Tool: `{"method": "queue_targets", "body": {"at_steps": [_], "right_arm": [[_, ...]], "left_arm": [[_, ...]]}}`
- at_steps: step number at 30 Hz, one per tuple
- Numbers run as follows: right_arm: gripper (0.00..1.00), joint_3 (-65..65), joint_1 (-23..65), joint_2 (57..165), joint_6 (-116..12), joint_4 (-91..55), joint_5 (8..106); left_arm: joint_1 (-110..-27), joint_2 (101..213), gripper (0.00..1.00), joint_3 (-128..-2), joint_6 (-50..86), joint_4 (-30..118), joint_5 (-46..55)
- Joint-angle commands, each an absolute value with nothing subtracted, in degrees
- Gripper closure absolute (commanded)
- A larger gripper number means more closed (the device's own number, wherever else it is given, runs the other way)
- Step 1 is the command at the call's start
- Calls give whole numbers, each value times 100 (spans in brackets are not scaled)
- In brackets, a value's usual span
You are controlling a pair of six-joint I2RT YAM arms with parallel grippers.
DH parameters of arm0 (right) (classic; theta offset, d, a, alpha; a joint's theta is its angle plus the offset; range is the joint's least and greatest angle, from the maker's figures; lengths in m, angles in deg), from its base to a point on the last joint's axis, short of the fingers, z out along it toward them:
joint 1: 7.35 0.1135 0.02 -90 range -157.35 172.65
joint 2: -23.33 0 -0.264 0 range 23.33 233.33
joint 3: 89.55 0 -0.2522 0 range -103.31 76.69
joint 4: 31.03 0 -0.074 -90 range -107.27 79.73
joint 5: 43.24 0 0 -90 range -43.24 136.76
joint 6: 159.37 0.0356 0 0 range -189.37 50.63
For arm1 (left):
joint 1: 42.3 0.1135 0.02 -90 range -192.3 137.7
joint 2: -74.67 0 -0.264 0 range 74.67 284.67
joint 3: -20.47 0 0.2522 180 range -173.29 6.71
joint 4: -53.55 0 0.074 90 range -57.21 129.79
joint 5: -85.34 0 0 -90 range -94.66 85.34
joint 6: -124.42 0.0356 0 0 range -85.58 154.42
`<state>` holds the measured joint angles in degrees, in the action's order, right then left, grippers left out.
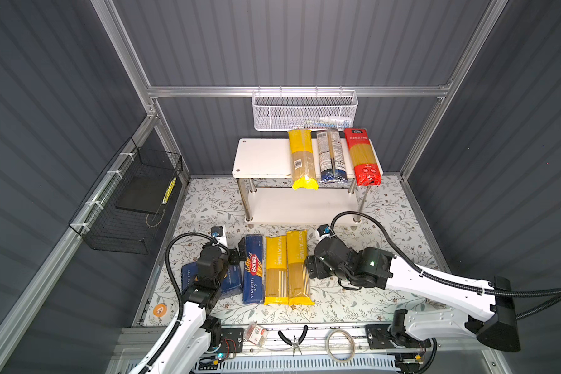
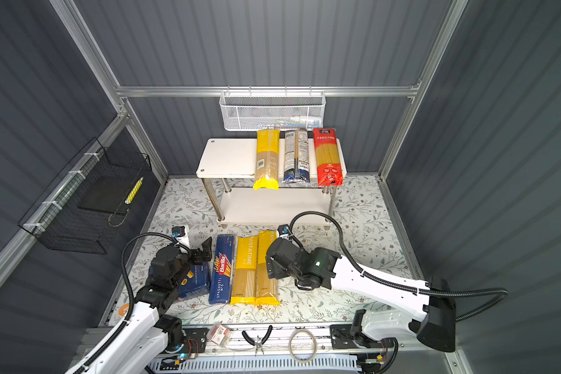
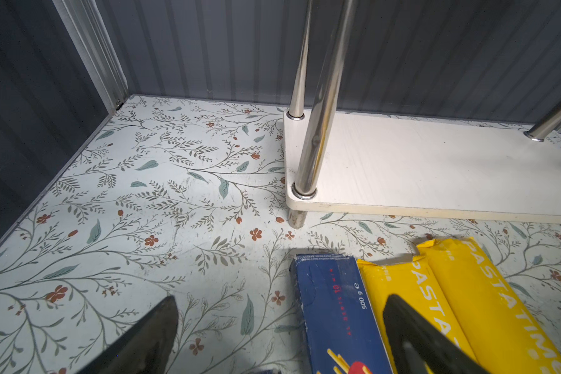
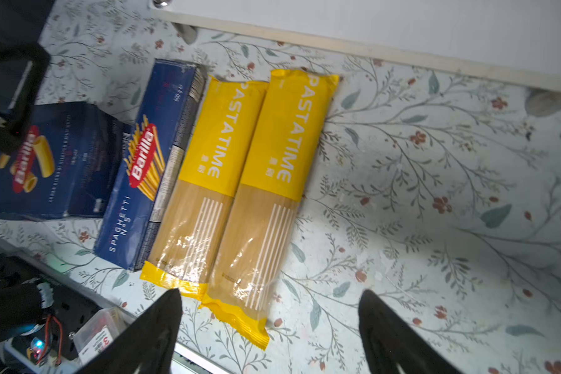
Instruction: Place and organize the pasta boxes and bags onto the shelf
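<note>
Three pasta bags [image 1: 332,155] on the shelf [image 1: 259,158], four packs [image 1: 276,268] on the table [image 1: 386,210].
Left claw [image 3: 280,298] released by the spaghetti box [image 1: 253,268]; right claw [image 4: 270,293] released, just right of the yellow bags [image 1: 297,265].

"Barilla" and "SPAGHETTI N°5" are read on the blue spaghetti box [image 4: 149,168], just beside the left gripper [image 2: 204,251]. "500 g e" is printed near that box's end, between the left gripper's fingers [image 3: 156,327] in the left wrist view. "PASTATIME" is printed on the inner yellow bag [image 4: 217,155] touching the box, and on the outer yellow bag [image 4: 285,136] nearest the right gripper [image 4: 269,294]. "Barilla" is also carried by the wider blue box [image 4: 62,168] below the left gripper. The characters on the red bag [image 1: 363,158], far from both grippers, cannot be read.
</note>
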<state>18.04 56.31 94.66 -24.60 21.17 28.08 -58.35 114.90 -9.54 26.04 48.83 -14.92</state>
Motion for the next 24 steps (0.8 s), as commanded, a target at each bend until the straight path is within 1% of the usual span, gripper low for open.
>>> {"method": "queue_targets", "body": {"at_steps": [1, 5, 10, 14, 20, 24], "right_arm": [[11, 1948, 5698, 9688, -1767, 2299, 2482], [7, 2252, 5703, 9896, -1903, 1808, 2611], [6, 2572, 5701, 10067, -2249, 962, 3021], [5, 2615, 5681, 10522, -2280, 290, 3307], [3, 2023, 5675, 11361, -2392, 470, 3531], [2, 1939, 5680, 11638, -2386, 471, 3498]], "left_arm": [[-5837, 11596, 1, -995, 2555, 4884, -1586], [-5838, 11531, 1, -952, 2609, 4917, -1472], [-5838, 11480, 1, -939, 2581, 4907, -1535], [-5838, 11511, 1, -946, 2581, 4911, -1520], [-5837, 11562, 1, -974, 2581, 4907, -1520], [-5838, 11581, 1, -981, 2589, 4912, -1513]]}}
